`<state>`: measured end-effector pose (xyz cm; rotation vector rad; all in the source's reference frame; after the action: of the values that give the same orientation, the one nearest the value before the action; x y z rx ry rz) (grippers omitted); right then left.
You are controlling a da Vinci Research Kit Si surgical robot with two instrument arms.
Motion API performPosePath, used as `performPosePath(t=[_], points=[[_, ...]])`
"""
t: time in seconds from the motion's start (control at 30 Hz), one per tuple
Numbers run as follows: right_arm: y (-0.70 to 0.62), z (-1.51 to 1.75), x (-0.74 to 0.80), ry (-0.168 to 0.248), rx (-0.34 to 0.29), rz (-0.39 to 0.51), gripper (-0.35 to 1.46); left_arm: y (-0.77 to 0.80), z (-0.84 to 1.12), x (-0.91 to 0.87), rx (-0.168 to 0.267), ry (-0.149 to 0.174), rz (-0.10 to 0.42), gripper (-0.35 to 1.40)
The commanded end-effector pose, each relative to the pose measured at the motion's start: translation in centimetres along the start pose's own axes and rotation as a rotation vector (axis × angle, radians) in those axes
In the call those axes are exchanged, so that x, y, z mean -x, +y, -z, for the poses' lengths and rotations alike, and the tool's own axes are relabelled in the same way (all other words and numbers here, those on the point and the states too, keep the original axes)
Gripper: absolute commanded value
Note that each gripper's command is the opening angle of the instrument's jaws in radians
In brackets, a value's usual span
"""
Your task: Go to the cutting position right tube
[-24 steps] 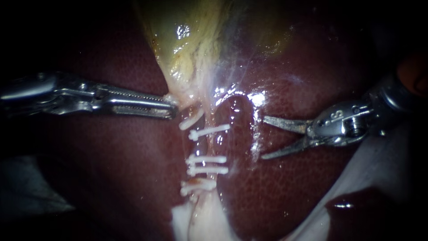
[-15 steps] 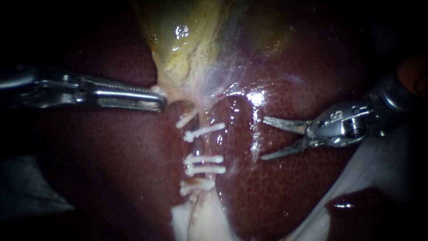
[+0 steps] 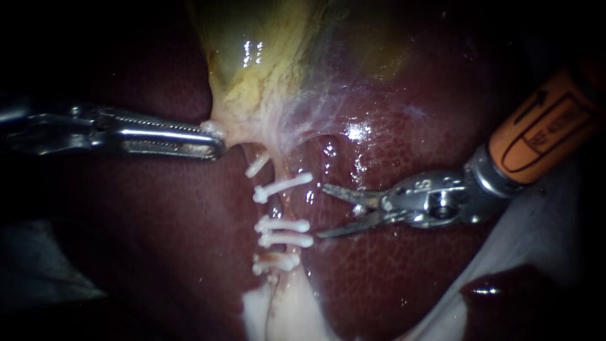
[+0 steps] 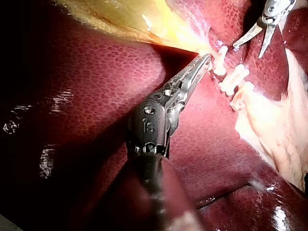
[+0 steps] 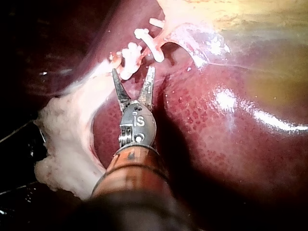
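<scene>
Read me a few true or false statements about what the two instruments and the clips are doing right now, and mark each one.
1. The right instrument is open. True.
2. The left instrument is open and holds nothing. False: it is shut on pale tissue at the lower end of the gallbladder.
3. White clips sit across a tube between the two instruments. True.
4. The right instrument has shut on a tube. False: a gap shows at its tip and it grips nothing. The tip lies beside the clips, over the liver.
</scene>
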<state>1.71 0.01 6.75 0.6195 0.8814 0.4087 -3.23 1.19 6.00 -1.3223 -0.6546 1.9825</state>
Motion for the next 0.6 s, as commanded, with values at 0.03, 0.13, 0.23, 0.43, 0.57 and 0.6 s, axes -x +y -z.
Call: performPosePath(t=[0.03,0.13,0.23,0.43,0.57,0.6], points=[[0.04,-0.06,0.04,-0.005,-0.016,-0.017,1.43,0.00,0.00,0.00,0.000,0.000,0.000,-0.35],[0.12,-0.18,0.14,-0.006,-0.047,-0.053,1.43,0.00,0.00,0.00,0.000,0.000,0.000,-0.35],[0.18,-0.27,0.21,-0.003,-0.067,-0.072,1.43,0.00,0.00,0.00,0.000,0.000,0.000,-0.35],[0.25,-0.43,0.14,0.048,-0.115,-0.104,1.43,0.00,0.00,0.00,0.000,0.000,0.000,-0.35],[0.25,-0.51,0.08,0.094,-0.175,-0.123,1.43,0.00,0.01,0.00,0.000,0.000,0.000,-0.35],[0.25,-0.53,0.06,0.105,-0.197,-0.125,1.43,0.00,0.01,0.00,0.000,0.000,0.000,-0.35]])
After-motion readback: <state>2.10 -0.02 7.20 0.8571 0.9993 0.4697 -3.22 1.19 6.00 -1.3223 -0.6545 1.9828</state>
